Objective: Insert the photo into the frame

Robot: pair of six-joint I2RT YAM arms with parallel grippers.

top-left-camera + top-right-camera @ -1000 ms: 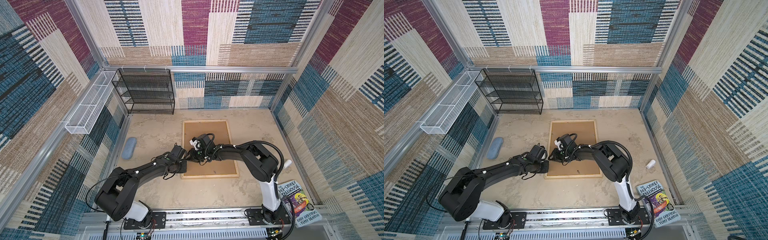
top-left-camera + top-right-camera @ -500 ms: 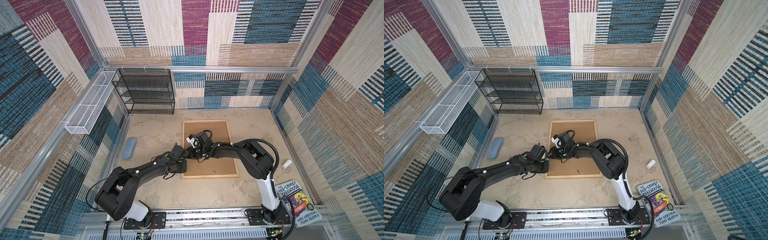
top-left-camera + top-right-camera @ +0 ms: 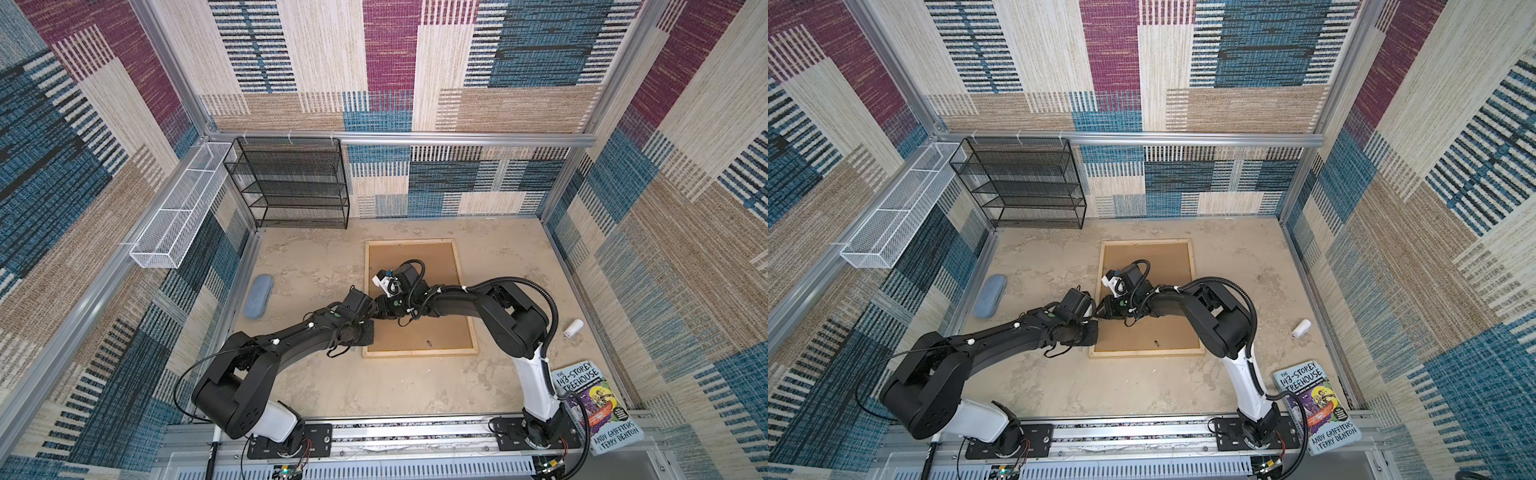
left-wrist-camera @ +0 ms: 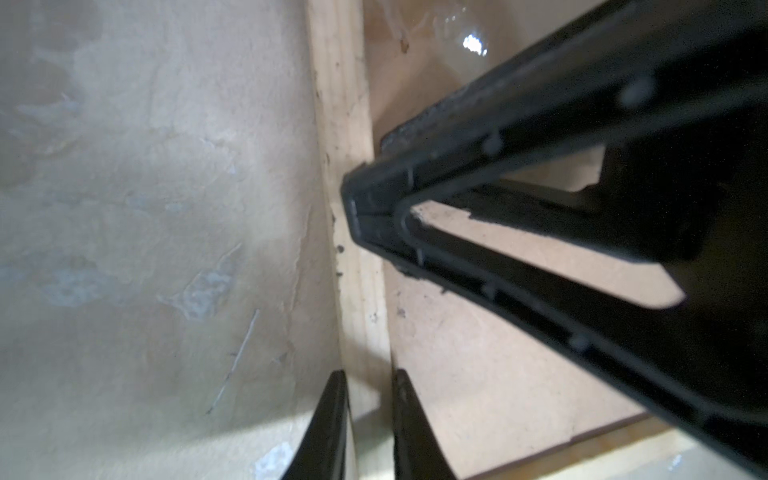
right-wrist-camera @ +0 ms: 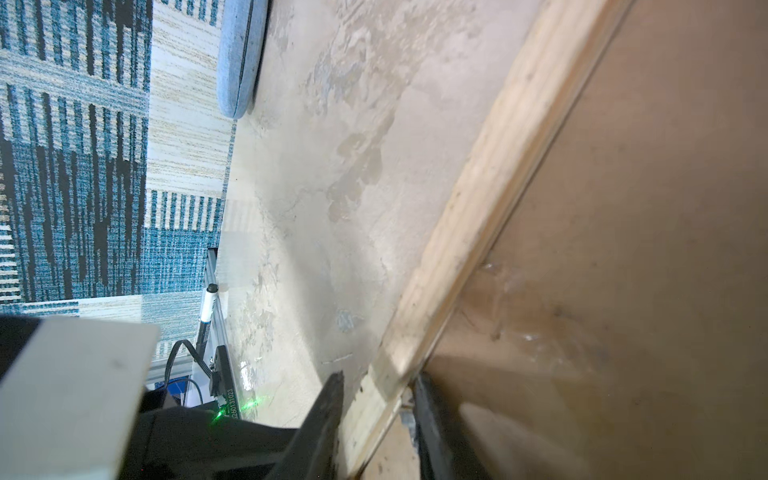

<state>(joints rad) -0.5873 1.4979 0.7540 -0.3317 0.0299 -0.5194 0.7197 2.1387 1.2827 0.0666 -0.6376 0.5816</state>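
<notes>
The frame [image 3: 419,352] is lying flat on the table [image 3: 316,257] with a brown backing board [image 3: 415,257] sitting inside it. The left gripper [image 4: 368,419] is pinching the frame's strip on the left arm's side, fingers nearly together, one outside it and one inside by the board. The right gripper [image 5: 378,415] is clamping the same strip just beside it, set a little wider. Both are probably gripping there to lift or steady that edge. The photo is not showing anywhere, and whether it is lying under the board cannot be told.
</notes>
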